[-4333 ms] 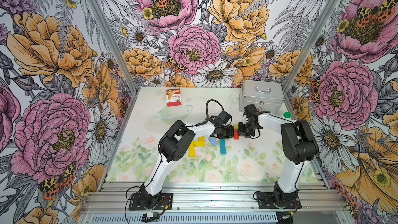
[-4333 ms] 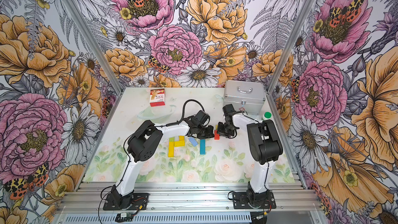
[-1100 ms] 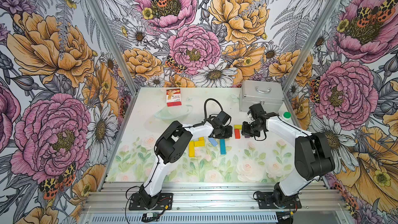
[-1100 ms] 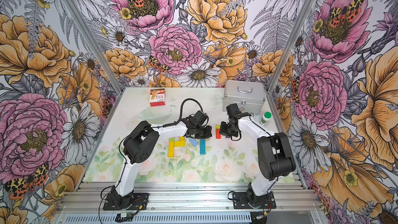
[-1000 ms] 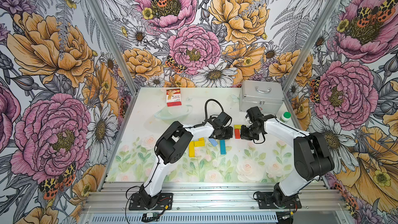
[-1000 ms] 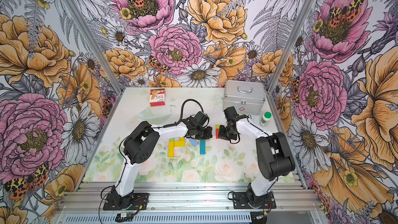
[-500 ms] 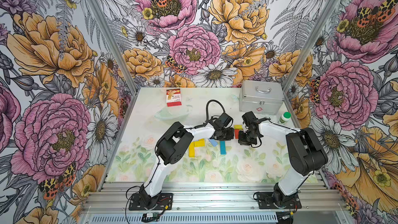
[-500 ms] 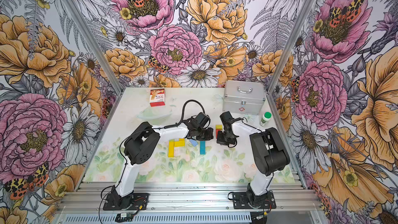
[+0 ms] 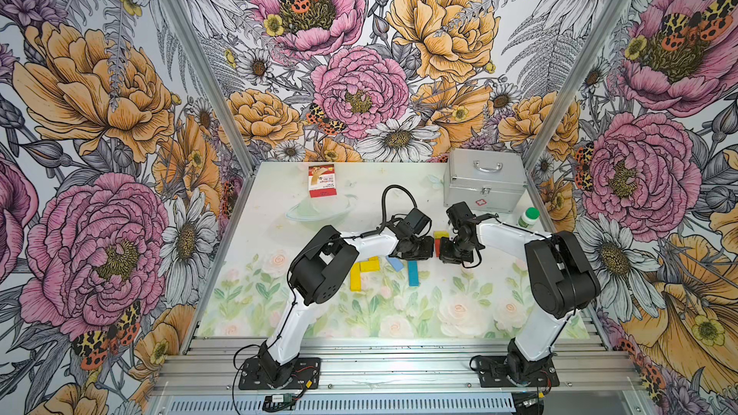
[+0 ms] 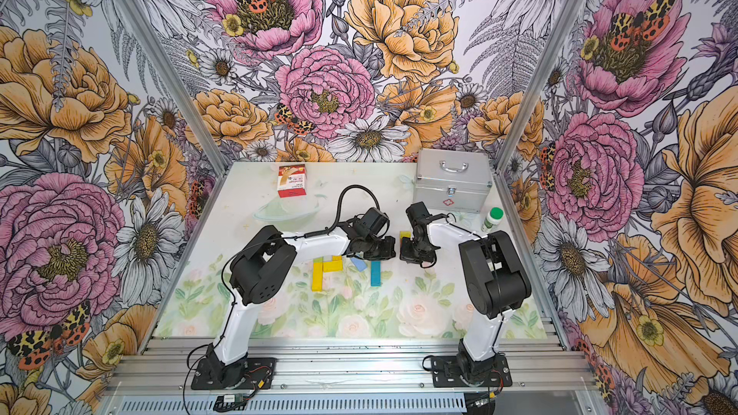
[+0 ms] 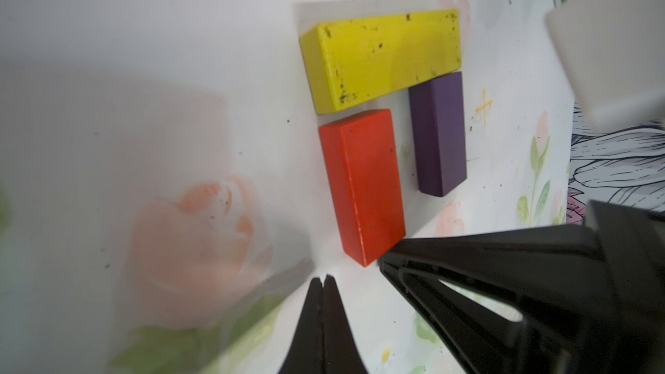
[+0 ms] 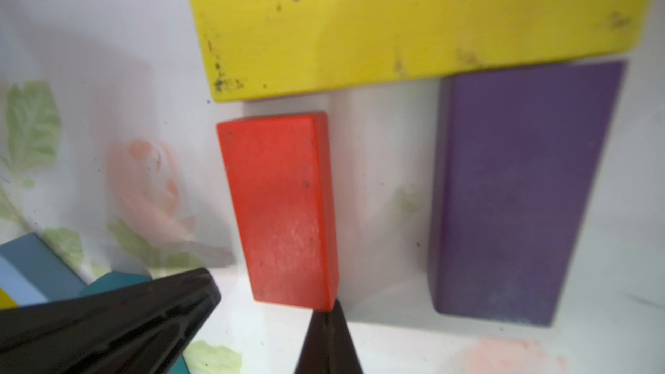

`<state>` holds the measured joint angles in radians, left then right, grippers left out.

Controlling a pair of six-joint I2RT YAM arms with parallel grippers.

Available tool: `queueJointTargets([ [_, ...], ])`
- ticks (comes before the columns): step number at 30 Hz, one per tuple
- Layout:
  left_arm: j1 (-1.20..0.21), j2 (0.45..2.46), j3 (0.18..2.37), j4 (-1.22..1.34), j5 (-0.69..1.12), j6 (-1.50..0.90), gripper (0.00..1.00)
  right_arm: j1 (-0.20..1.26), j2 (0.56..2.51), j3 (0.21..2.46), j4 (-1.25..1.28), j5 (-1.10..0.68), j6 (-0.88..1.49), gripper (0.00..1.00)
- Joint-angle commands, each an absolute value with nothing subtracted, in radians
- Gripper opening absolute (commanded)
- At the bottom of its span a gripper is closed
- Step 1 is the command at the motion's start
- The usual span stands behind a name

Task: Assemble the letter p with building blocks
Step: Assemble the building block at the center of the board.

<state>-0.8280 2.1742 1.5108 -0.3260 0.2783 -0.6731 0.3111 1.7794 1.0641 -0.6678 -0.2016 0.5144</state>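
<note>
A yellow block (image 11: pixel 385 59) lies across the ends of a red block (image 11: pixel 363 185) and a purple block (image 11: pixel 437 134), all flat on the table. My left gripper (image 11: pixel 322 280) is shut and empty, its tips just short of the red block's near end. The right gripper (image 12: pixel 329 313) is also shut, its tip touching the near corner of the red block (image 12: pixel 280 210). In both top views the two grippers (image 9: pixel 432 249) (image 9: pixel 442 251) meet tip to tip at this group. Two yellow blocks (image 9: pixel 361 271), a light blue block (image 9: pixel 395 263) and a teal block (image 9: pixel 413 273) lie nearer the front.
A silver case (image 9: pixel 485 181) stands at the back right with a green-capped white bottle (image 9: pixel 529 217) beside it. A red-and-white card box (image 9: pixel 322 180) and a clear dish (image 9: pixel 319 211) sit at the back left.
The right gripper has shifted only a little beside the red block. The left arm has hardly moved.
</note>
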Motion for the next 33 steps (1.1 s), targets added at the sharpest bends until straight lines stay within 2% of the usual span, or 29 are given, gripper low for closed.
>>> queueJointTargets([
  [1,-0.821,2.192,1.547,-0.313,0.304,-0.654,0.0,0.31,1.81,1.082,-0.652,-0.167,0.508,0.0],
  [16,-0.816,2.204,1.557,-0.314,0.311,-0.655,0.0,0.3,1.825,1.088,-0.647,-0.179,0.511,0.0],
  [25,-0.79,2.22,1.573,-0.315,0.293,-0.661,0.0,0.281,1.712,1.04,-0.65,-0.215,0.529,0.0],
  [33,-0.781,2.263,1.619,-0.315,0.301,-0.667,0.0,0.195,1.612,1.073,-0.706,-0.23,0.498,0.0],
])
